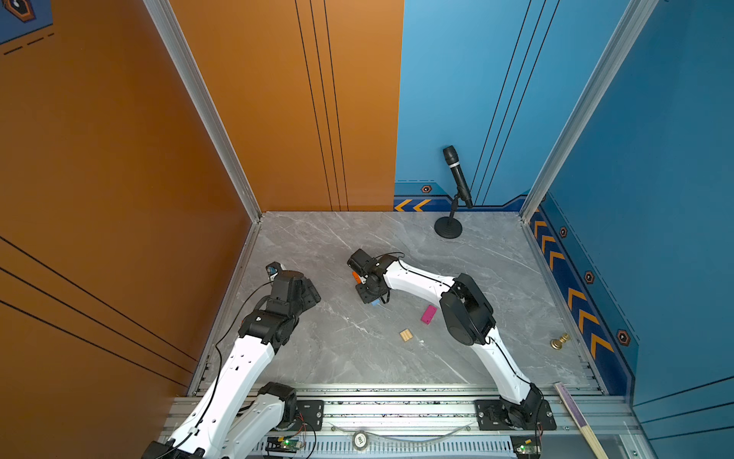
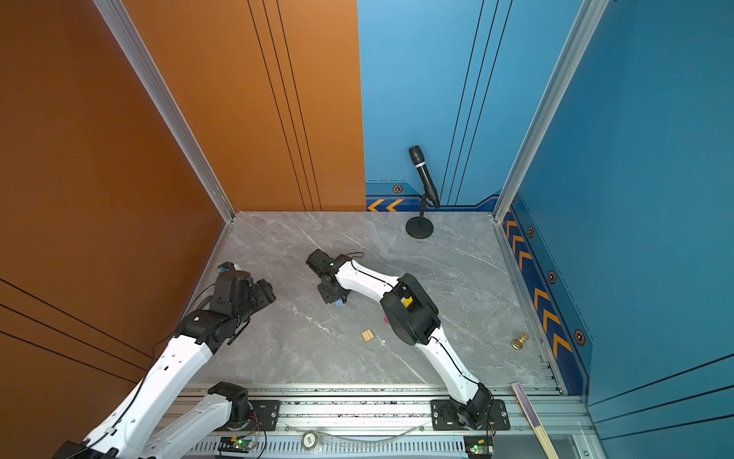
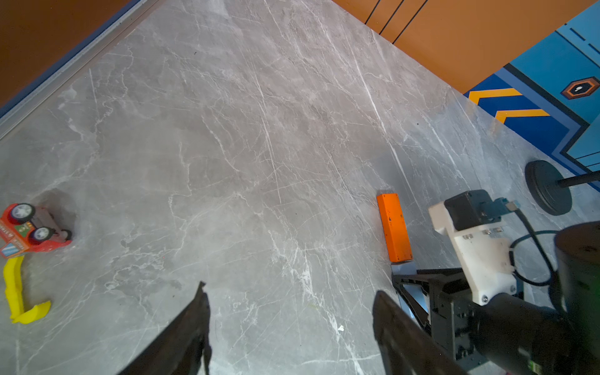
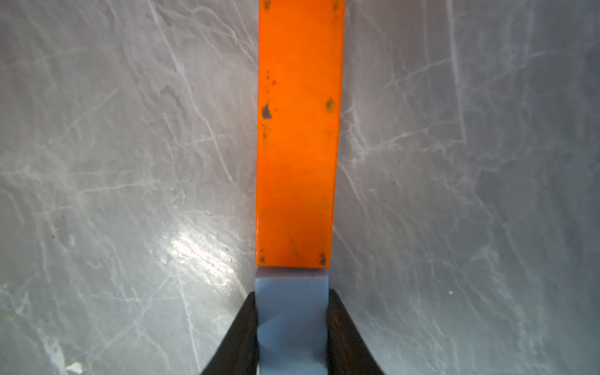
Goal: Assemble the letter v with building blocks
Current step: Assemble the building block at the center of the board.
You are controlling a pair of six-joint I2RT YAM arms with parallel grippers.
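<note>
My right gripper (image 4: 292, 324) is shut on the light blue block (image 4: 290, 305), low over the marble table. That block's free end touches the end of the long orange block (image 4: 298, 136), and the two lie in one line. In both top views the right wrist covers most of this pair; only orange (image 1: 356, 277) and blue (image 1: 375, 303) tips show. The magenta-pink block (image 1: 428, 314) and the small wood block (image 1: 406, 335) lie loose beside the right arm. My left gripper (image 3: 292, 311) hangs open and empty at the table's left. A yellow block shows in part through the gap in my right arm.
A microphone on a round stand (image 1: 449, 228) stands at the back. A brass knob (image 1: 559, 341) lies near the right wall. A red toy car (image 3: 29, 230) with a yellow piece (image 3: 16, 292) sits by the left wall. A thin stick (image 1: 580, 421) leans on the front rail.
</note>
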